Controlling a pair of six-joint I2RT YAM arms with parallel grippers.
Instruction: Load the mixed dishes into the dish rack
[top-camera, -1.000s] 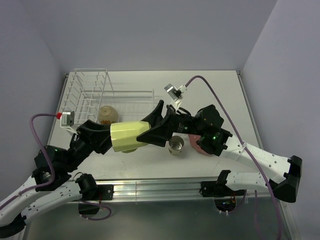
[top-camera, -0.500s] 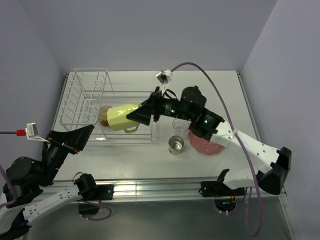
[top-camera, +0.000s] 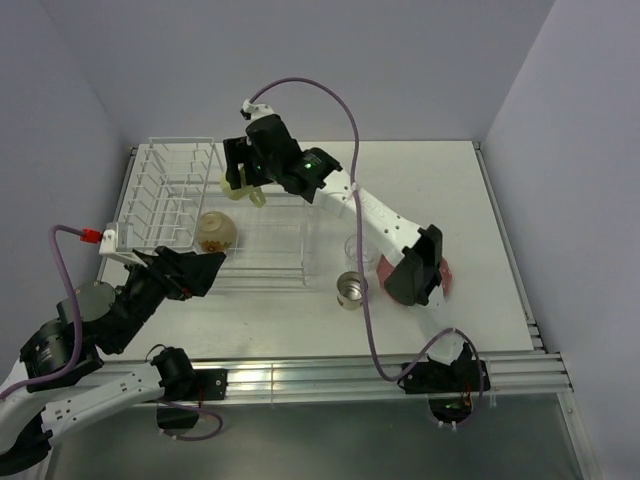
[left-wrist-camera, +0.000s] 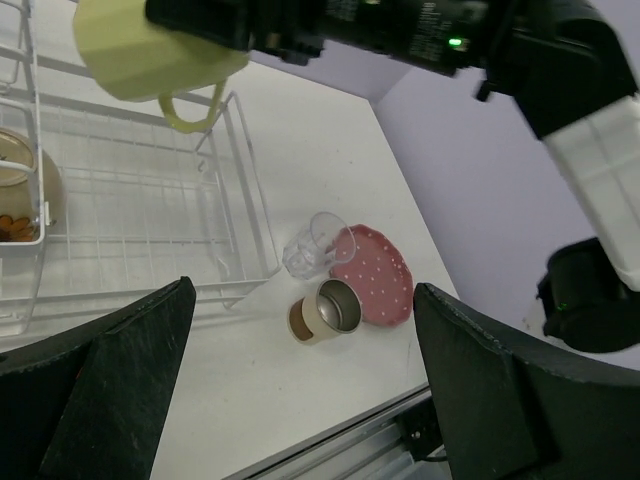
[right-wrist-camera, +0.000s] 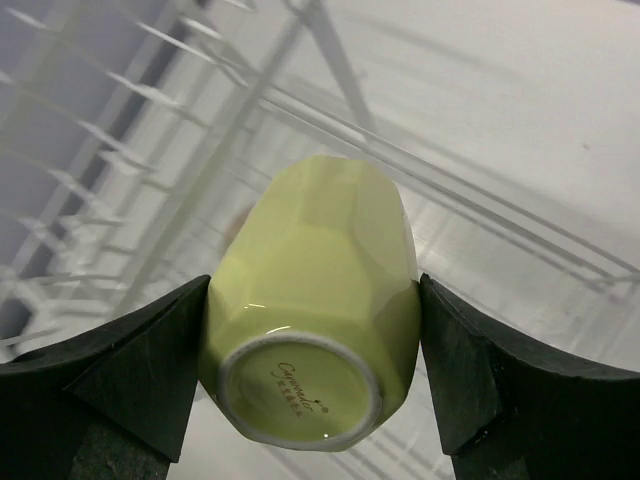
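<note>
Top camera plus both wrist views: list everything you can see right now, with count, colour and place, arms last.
Rack: one, white wire, far left of the table.
Bowl: one, cream, in the rack beside the tall slotted end.
Mug: one, pale yellow-green, held above the rack.
Tumbler: one, clear, on the table right of the rack.
Cup: one, steel, just nearer than the tumbler.
Plate: one, pink with white dots, beside the cup.
Table: one, white.
Left gripper: open, empty, at the rack's near edge.
Right gripper: shut on the mug.
</note>
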